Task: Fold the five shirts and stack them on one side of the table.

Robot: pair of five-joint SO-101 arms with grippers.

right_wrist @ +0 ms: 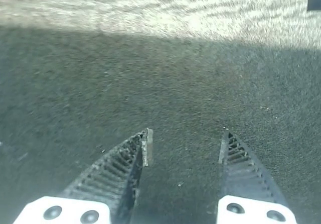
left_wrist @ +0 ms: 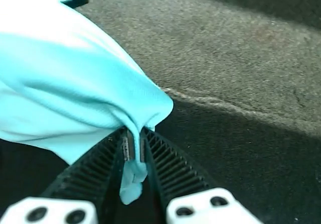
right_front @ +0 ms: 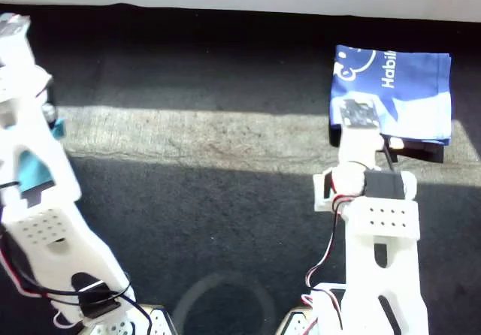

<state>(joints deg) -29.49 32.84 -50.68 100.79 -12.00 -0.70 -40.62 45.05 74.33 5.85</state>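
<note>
Noted folded blue shirt [right_front: 391,87] lying flat on the dark desk [right_front: 225,200]. Found left pincer [left_wrist: 133,146] clamped on a bunched fold of a turquoise shirt [left_wrist: 65,83], held across the desk, well apart from the blue shirt. Found right pincer [right_wrist: 183,146] apart, gripping nothing, over bare desk just beside the blue shirt.

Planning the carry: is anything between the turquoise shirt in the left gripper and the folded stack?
No object lies on the table between the turquoise shirt and the stack; the right arm stands at the stack's near edge and might crowd the drop.
</note>
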